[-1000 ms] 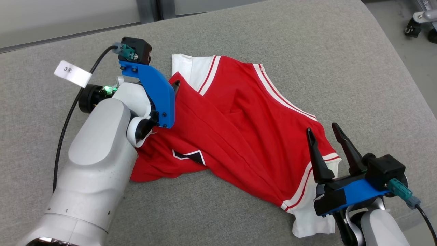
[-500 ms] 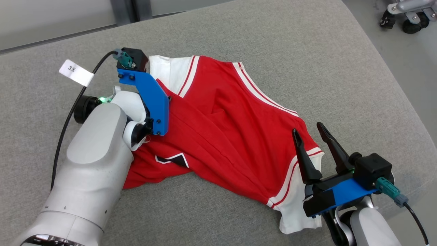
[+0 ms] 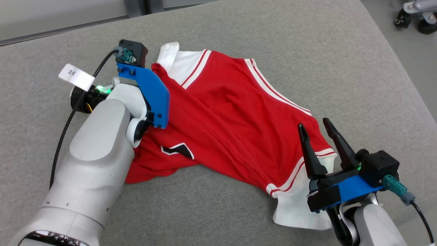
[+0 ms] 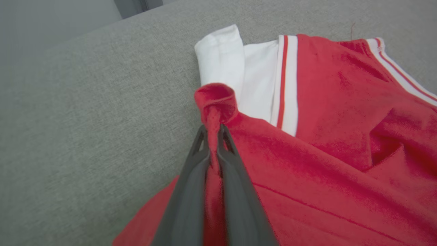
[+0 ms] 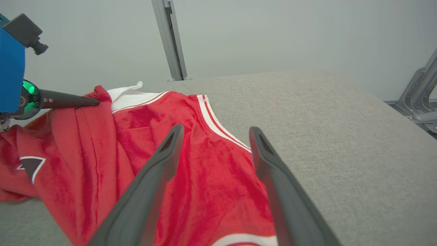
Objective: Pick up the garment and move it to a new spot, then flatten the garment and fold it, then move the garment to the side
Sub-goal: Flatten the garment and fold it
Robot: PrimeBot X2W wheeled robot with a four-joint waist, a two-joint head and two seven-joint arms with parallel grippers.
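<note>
Grey woven cushion (image 3: 324, 51) carries the crumpled red jersey shirt with white striped sleeves (image 3: 232, 126), its long axis running from far left to near right before you. Your left hand (image 4: 212, 131) is pinched tight on a red fold at the far-left end, beside one white sleeve. Your right hand (image 3: 313, 123) hangs wide open, holding nothing, over the near-right sleeve, so the lift likely starts from the left.

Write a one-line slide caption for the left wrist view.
Left gripper shut on a bunched fold of the red garment, which lies on a grey surface.
</note>
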